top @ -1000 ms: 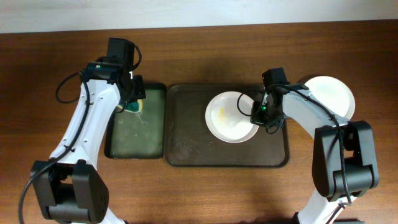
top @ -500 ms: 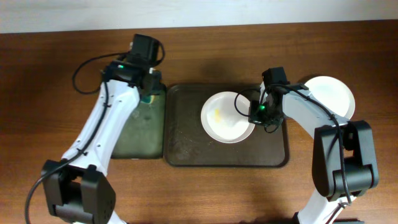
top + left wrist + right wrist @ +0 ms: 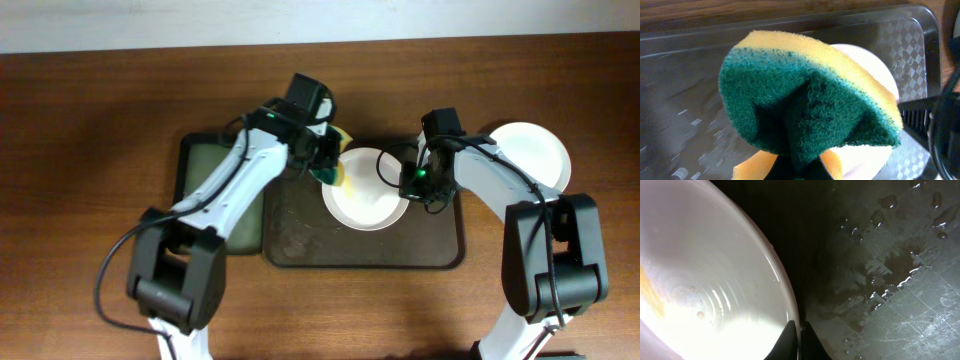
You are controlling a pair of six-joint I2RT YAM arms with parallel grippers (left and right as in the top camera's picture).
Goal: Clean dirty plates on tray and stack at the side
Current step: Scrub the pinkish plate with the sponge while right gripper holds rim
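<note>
A white plate [image 3: 368,195] with a yellowish smear lies on the dark brown tray [image 3: 300,235]. My right gripper [image 3: 408,183] is shut on its right rim; the right wrist view shows the fingers [image 3: 800,337] pinching the plate's edge [image 3: 715,280]. My left gripper [image 3: 328,165] is shut on a yellow and green sponge [image 3: 336,172] at the plate's upper left edge. In the left wrist view the sponge [image 3: 805,105] fills the middle of the frame, with the plate [image 3: 875,75] behind it. Another white plate [image 3: 535,155] lies on the table to the right of the tray.
A narrower dark green tray [image 3: 205,175] lies left of the brown tray. The brown tray's floor is wet, with droplets [image 3: 900,270] beside the plate. My left arm reaches across the green tray and the brown tray's left part.
My left gripper has carried the sponge from the green tray rightward to the plate's upper left edge. The plate has shifted slightly left. The right gripper keeps its hold on the rim.
</note>
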